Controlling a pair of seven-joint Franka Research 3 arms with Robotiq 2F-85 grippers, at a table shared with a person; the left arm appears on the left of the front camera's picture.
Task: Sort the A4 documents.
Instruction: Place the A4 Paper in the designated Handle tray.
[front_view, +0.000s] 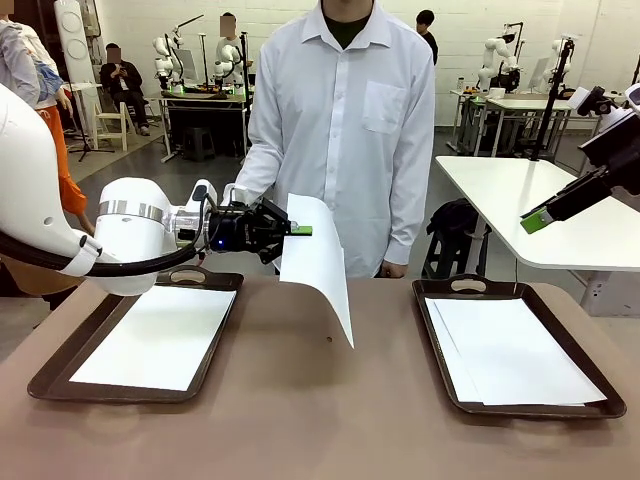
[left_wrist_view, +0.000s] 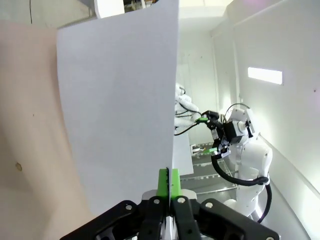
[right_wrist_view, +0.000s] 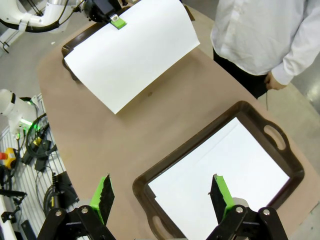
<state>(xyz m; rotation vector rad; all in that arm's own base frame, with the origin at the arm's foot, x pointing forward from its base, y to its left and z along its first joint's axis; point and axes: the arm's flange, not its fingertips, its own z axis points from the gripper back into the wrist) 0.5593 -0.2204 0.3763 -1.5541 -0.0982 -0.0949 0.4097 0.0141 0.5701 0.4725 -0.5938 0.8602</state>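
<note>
Sheet (front_view: 318, 268) pinched in left tool (front_view: 300, 231), hanging, apparently above table (front_view: 330, 400)

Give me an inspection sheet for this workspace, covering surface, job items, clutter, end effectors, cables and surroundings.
Surface: brown table, bare in the middle.
Job's things: white sheet hanging in the air over the table; sheets in the left tray and right tray.
Clutter: nothing seen.
End effectors: left end effector shut on the sheet's edge; right end effector open, above the right tray.
Cables: black cable along the left arm.
Surroundings: person in white shirt across the table.
</note>
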